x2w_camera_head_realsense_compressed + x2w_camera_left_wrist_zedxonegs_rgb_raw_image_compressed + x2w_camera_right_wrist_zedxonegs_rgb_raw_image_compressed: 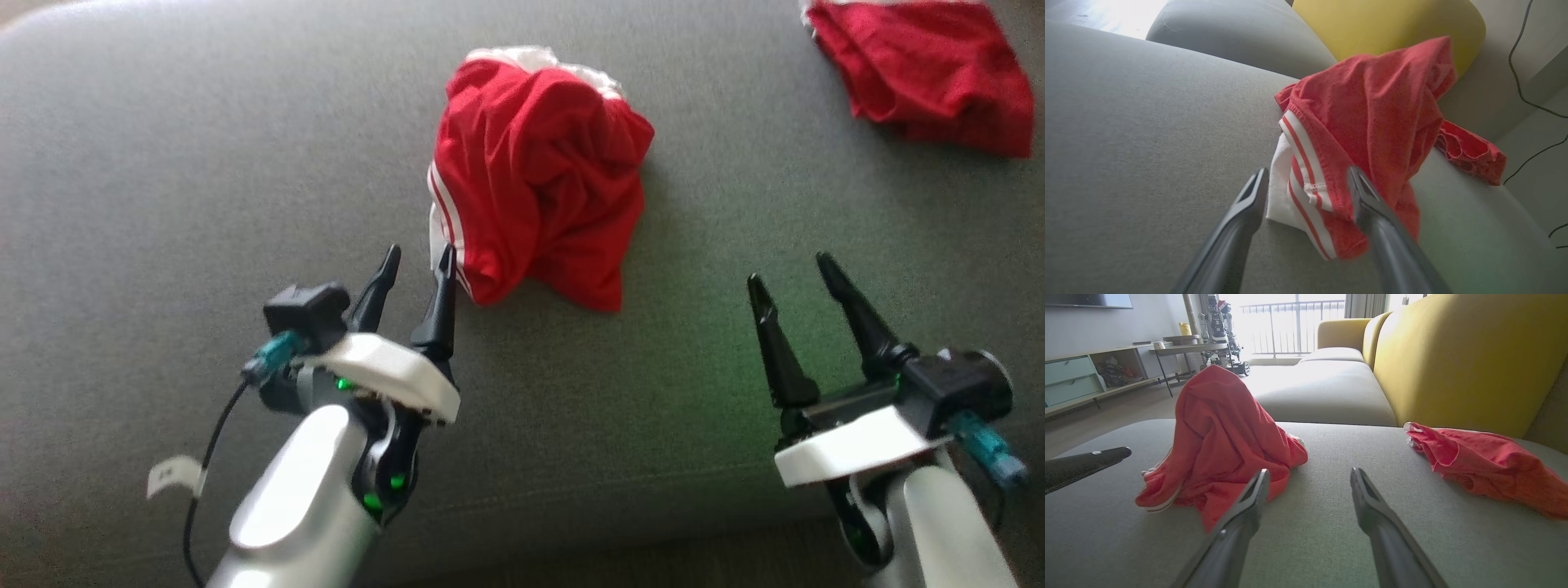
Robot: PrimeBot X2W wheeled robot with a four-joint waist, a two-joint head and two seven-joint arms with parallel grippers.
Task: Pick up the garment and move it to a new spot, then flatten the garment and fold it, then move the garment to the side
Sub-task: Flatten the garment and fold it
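Head view: the garment [535, 175] lies as a crumpled red heap on the grey seat cushion [163, 163], just above centre toward 12 o'clock. Its white panel peeks out at the top and its striped trim runs down the 8 o'clock edge. The left gripper [420, 251] sits at the heap's 7 o'clock with its jaws apart and empty, one fingertip just beside the trim. I cannot tell if it touches. That placement looks like a reach for the hem, the firmest edge to lift by. The right gripper [789, 269] waits at the heap's 4 o'clock, well apart from it, jaws also wide and holding nothing, probably kept back until the cloth is raised. A second red cloth [922, 73] lies at 2 o'clock. A white tag [174, 475] hangs on the left arm's cable, its marks too small to read.

Left wrist view: the trim and white panel appear between the two spread fingers, and the heap rises toward 1 o'clock before a yellow backrest [1392, 24]. There is stitching on the trim but no lettering.

Right wrist view: the garment peaks at 10 o'clock and the other cloth is at 3 o'clock. A left finger comes in from 9 o'clock. No brand or number can be read on the folds showing.
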